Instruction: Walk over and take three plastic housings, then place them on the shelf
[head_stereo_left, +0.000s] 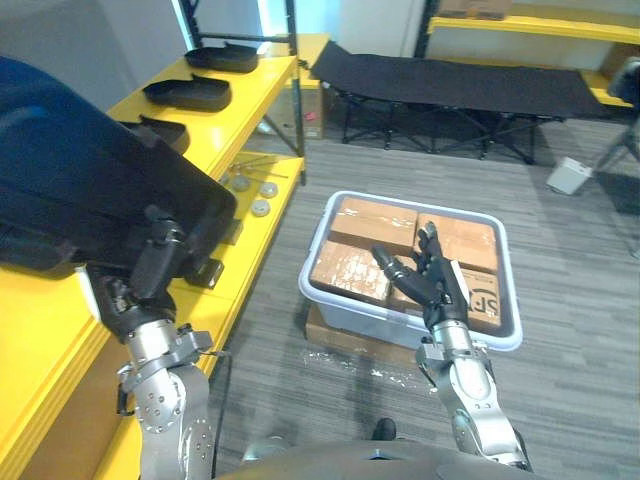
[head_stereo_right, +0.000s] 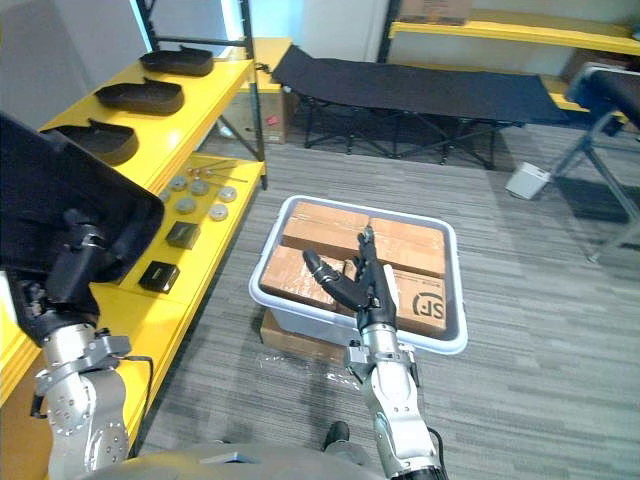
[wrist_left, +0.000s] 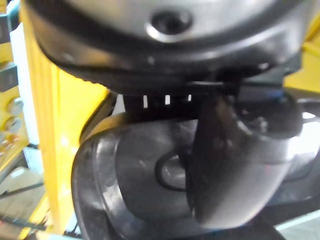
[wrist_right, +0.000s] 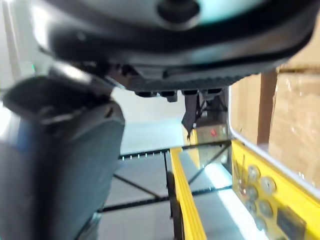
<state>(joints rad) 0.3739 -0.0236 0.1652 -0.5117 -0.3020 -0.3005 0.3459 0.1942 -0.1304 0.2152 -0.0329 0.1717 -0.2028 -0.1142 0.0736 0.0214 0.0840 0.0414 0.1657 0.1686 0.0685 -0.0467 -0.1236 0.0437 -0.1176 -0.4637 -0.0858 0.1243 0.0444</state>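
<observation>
A large black plastic housing (head_stereo_left: 80, 190) hangs over the near end of the yellow shelf (head_stereo_left: 275, 75), with my left hand (head_stereo_left: 160, 262) shut on its lower right edge. Three more black housings lie in a row along the shelf top: the farthest (head_stereo_left: 222, 57), the middle one (head_stereo_left: 188, 93) and the nearest (head_stereo_left: 168, 130), which is partly hidden behind the held one. My right hand (head_stereo_left: 428, 278) is raised in front of me above a grey tub, its fingers straight and spread, holding nothing.
The grey tub (head_stereo_left: 400, 322) full of cardboard boxes (head_stereo_left: 372, 225) stands on a cardboard box on the carpet right of the shelf. Round metal parts (head_stereo_left: 260, 207) and small black blocks (head_stereo_right: 183, 235) lie on the lower shelf level. A black folding cot (head_stereo_left: 450, 80) stands behind, and a white box (head_stereo_left: 570, 175) sits far right.
</observation>
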